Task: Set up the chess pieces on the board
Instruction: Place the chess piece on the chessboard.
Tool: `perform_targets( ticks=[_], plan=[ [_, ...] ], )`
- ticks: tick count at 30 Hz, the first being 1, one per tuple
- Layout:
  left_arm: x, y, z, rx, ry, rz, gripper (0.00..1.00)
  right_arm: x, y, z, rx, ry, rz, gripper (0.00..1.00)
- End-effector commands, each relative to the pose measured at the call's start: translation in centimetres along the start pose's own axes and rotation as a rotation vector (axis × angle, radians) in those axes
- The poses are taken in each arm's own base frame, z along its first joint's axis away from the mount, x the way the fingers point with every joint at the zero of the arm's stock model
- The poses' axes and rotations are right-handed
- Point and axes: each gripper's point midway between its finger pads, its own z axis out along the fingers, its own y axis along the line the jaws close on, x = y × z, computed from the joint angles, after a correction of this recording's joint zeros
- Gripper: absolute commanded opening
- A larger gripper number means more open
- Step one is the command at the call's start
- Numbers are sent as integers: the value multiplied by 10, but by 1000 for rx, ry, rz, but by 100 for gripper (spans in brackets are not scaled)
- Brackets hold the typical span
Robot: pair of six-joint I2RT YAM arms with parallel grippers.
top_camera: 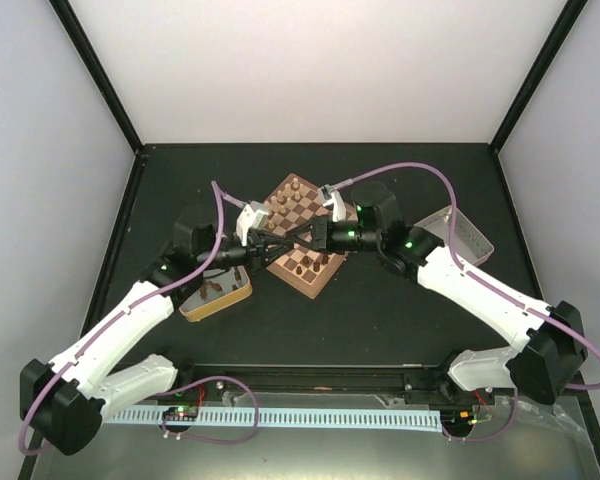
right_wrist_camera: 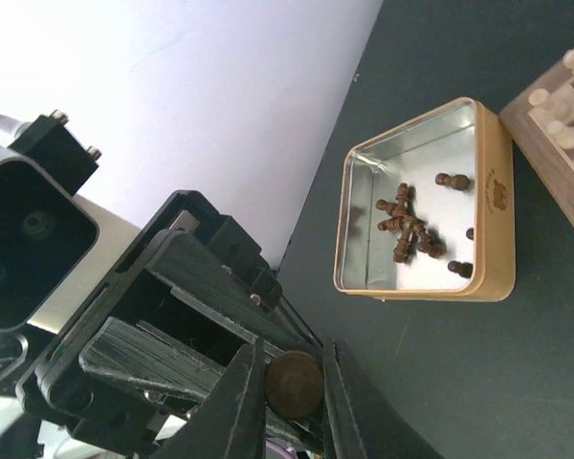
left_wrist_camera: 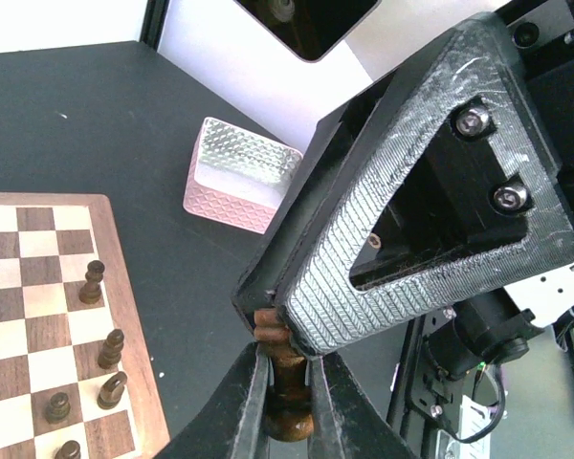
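Hand-off in progress above the near part of the board. The left gripper [left_wrist_camera: 287,368] is clamped on the dark brown turned wooden chess piece [left_wrist_camera: 289,402]. The right gripper [right_wrist_camera: 296,356] has its fingers against both sides of the same piece, seen end-on.

Left of the grippers, the gold-rimmed shallow metal tin [right_wrist_camera: 502,191] holds loose dark chessmen [right_wrist_camera: 407,225].

Beyond lies the square checkered wooden board [left_wrist_camera: 121,287] with standing chessmen [left_wrist_camera: 112,349].

Hazards:
- Releasing the left grip before the right grip is firm could drop the piece, toppling set chessmen.
- Separating while both clamp could twist it free.

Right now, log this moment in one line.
phase: mid-air handover | left claw: shut on dark chess piece | right claw: shut on same piece's base
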Motion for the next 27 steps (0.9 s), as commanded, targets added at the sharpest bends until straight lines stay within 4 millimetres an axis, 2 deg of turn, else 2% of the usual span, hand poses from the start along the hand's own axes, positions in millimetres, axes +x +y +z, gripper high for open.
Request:
perform_targets(
  ticks=[1,5,7,9,16,23,25,27],
  plan=[
    [-17,-23,-8,68,-60,99,13,-1,10,-1,-70,-29,25,9],
    [-28,-25,-15,44,-117,59,39,-15,28,-15,-167,-138,34,7],
    [-37,-26,-20,34,-173,18,47,-23,38,-24,-225,-200,40,7],
    [-46,-32,-26,63,-243,-24,51,-26,43,-31,-269,-230,66,7],
    [-56,-32,-32,116,-374,-156,51,-30,53,-37,-422,-248,209,7],
    [-63,-33,-33,130,-405,-164,47,-27,46,-30,-420,-226,237,7],
    [-64,-33,-32,134,-402,-172,42,-25,45,-29,-416,-221,240,7],
    [-64,-34,-31,142,-395,-179,33,-24,44,-28,-414,-215,243,7]
  ],
)
